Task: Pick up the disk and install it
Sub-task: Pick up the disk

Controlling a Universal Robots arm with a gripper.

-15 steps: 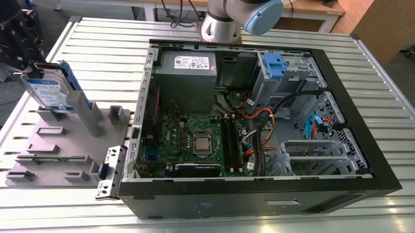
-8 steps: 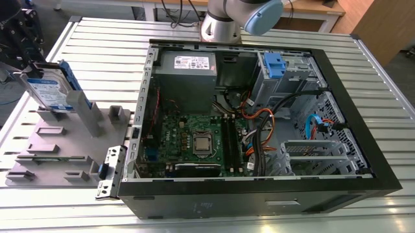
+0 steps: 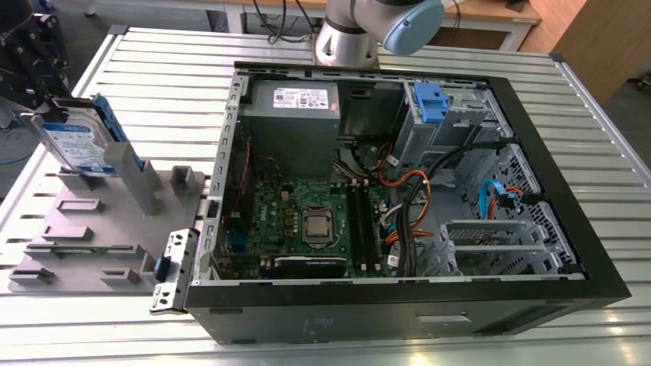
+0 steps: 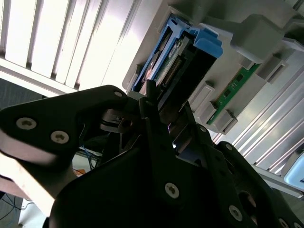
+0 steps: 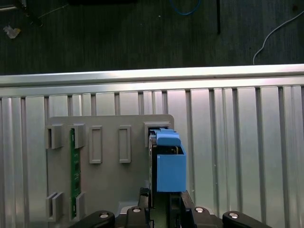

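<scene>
A slatted metal bench [image 3: 580, 114] carries an open computer case [image 3: 585, 263] at its middle and a grey holder plate [image 3: 61, 263] by the bench edge at the exterior view's left

The disk [image 3: 76, 143] stands on edge in a slot at the far corner of that plate, apart from the case. Its labelled face is upright, and we judge that its long axis rises from the plate with a slight lean

The gripper [image 5: 164, 202] is directly over the disk's upper end, so the disk lies straight below it. In both wrist views the black pincer reaches the blue side rail at that end. We cannot tell whether it is spread around the disk or already pinching it

A green memory stick [image 5: 74, 166] sits in another slot of the plate, well apart from the disk. Grey posts of the plate [image 3: 142, 179] stand just beside the disk, between it and the case

Inside the case, the grey power supply [image 3: 295, 103] fills one far corner. A blue clip [image 3: 429, 99] sits at the drive cage in the other far corner. Loose cables [image 3: 407, 183] run between the cage and the board
</scene>
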